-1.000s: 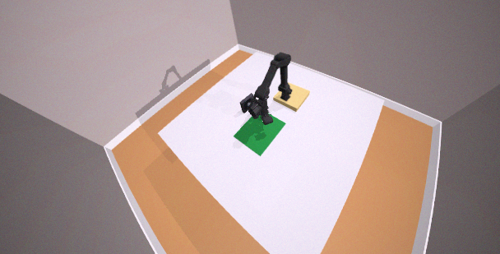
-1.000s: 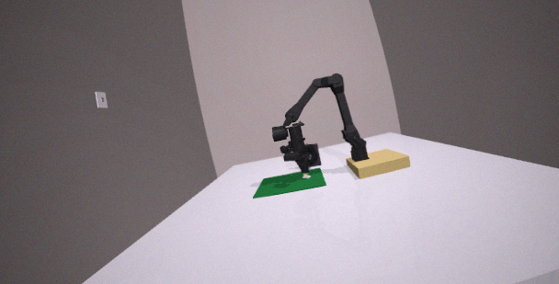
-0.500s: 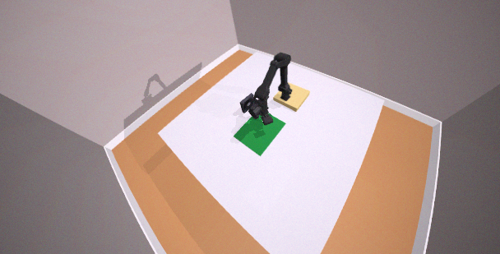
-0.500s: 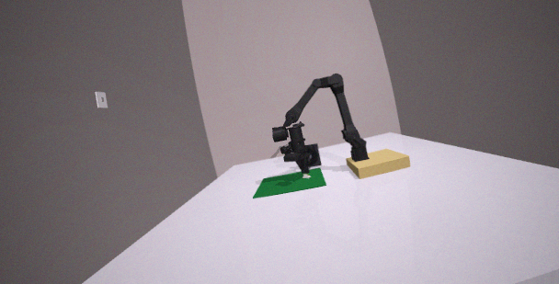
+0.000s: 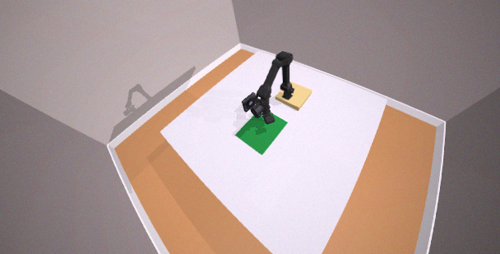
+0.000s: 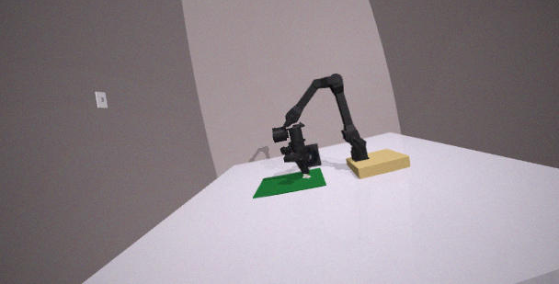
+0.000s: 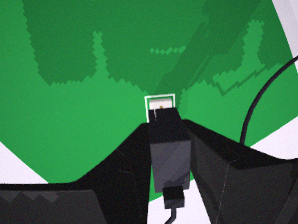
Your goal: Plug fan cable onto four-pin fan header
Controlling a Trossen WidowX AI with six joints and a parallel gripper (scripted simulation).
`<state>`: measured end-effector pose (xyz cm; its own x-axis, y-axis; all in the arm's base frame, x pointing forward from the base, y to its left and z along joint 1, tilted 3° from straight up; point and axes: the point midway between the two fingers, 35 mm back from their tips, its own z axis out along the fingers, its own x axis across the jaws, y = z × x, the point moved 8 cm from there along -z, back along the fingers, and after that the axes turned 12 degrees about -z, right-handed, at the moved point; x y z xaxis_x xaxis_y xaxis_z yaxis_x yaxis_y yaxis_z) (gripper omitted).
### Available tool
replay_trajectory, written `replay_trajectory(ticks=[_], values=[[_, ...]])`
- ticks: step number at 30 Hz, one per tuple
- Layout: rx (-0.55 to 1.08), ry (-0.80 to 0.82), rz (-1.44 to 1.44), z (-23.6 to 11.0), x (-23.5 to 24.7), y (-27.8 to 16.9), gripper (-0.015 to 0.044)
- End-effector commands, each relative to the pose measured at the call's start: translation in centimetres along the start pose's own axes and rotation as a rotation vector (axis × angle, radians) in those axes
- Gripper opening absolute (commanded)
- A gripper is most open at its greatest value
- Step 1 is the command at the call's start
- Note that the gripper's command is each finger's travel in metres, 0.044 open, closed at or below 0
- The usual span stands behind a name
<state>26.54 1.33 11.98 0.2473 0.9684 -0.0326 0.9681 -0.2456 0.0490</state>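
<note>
1. From the top view: arm (image 5: pixel 275 71) reaches from its tan base block (image 5: pixel 302 98) over the near corner of the green board (image 5: pixel 263 139). Hand (image 5: pixel 266 117) sits low over the board's edge nearest the base. White table (image 5: pixel 308 170) is open on every side; its raised rim is well apart.

2. Exterior view: hand (image 6: pixel 304 172) tip is at the board (image 6: pixel 276 187) surface, with a pale speck at it, probably the header. Room to retreat upward.

3. Wrist view: hand (image 7: pixel 166 139) gripping the dark plug (image 7: pixel 169 156), its nose meeting the white four-pin header (image 7: pixel 161 103); cable (image 7: pixel 256 106) loops to the right. Judged: aligned, seating depth unclear; push-down and release remain.
</note>
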Motion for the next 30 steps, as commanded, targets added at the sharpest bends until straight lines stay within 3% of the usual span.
replay_trajectory(ticks=[1,25,30], values=[[0.004,0.001,0.005,0.3,0.0,-0.1,0.0000],[0.004,0.001,0.005,1.7,0.0,-0.1,0.0000],[0.000,-0.003,0.003,1.3,0.0,0.0,0.0131]])
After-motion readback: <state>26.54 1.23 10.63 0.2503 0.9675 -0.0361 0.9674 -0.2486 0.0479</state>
